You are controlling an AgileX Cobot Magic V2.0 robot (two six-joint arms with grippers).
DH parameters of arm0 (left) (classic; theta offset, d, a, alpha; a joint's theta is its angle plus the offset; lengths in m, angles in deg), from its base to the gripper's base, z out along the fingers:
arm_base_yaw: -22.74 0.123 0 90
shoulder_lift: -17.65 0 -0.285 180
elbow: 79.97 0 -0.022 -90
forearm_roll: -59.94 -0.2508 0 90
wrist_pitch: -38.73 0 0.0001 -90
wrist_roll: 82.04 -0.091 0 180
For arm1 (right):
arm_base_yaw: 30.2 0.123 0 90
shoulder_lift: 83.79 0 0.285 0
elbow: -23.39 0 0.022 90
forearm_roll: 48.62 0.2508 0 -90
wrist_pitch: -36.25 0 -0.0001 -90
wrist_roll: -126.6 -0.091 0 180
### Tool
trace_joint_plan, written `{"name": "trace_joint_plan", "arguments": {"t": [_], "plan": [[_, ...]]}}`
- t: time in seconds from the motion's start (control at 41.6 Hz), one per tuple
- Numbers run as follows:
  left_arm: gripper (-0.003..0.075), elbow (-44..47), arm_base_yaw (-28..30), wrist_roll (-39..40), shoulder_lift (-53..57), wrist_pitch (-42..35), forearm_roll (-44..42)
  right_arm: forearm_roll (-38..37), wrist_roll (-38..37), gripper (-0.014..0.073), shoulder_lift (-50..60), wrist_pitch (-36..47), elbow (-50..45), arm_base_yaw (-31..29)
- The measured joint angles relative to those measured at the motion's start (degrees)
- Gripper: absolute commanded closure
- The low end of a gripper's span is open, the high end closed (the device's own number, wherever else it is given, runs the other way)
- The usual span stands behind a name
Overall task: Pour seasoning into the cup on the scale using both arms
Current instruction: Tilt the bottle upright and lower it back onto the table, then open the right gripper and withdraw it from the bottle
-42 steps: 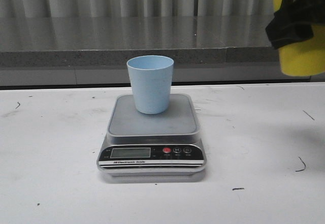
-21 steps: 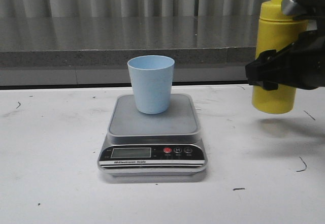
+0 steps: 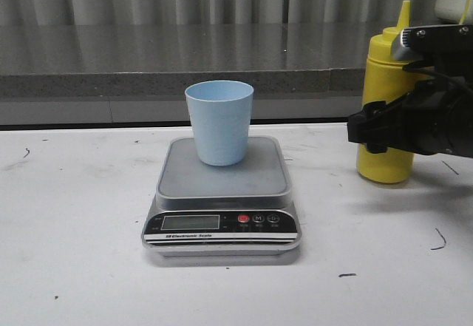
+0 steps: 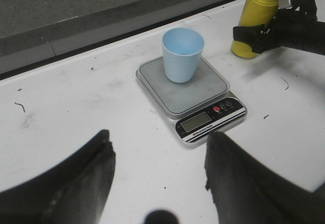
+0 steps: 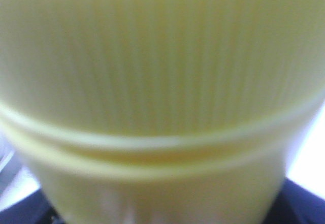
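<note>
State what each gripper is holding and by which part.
The right gripper grips the yellow bottle around the middle of its body, upright beside the scale. The left gripper is open and holds nothing.

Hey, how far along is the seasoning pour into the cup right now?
Done: the cup stands upright on the scale. In hand: the right gripper grips the seasoning, upright beside the scale with its cap on. Left: uncapping and pouring; the left gripper hangs open, holding nothing.
</note>
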Motion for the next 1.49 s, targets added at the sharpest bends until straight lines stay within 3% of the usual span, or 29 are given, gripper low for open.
{"name": "trace_joint_plan", "arguments": {"t": [0.168,0.409,0.818,0.89,1.035,1.203,1.323,1.492], "plan": [[0.0334,0.00,0.00,0.00,0.00,0.00,0.00,0.02,0.00,0.0145,-0.14,-1.64,0.00,0.00],[0.0334,0.00,0.00,0.00,0.00,0.00,0.00,0.02,0.00,-0.0065,-0.14,-2.98,0.23,0.00],[0.0334,0.00,0.00,0.00,0.00,0.00,0.00,0.00,0.00,-0.0059,6.81,-8.92,-4.83,0.00],[0.0334,0.00,0.00,0.00,0.00,0.00,0.00,-0.08,0.10,-0.0059,10.64,-14.03,-5.64,0.00],[0.0334,0.00,0.00,0.00,0.00,0.00,0.00,-0.08,-0.09,-0.0059,21.17,-33.11,-5.77,0.00],[0.0334,0.00,0.00,0.00,0.00,0.00,0.00,-0.13,-0.14,-0.0059,35.21,-66.39,-1.40,0.00],[0.0334,0.00,0.00,0.00,0.00,0.00,0.00,-0.13,-0.14,-0.0059,43.36,-84.81,3.42,0.00],[0.0334,0.00,0.00,0.00,0.00,0.00,0.00,-0.13,-0.04,-0.0059,54.47,-95.57,6.36,0.00]]}}
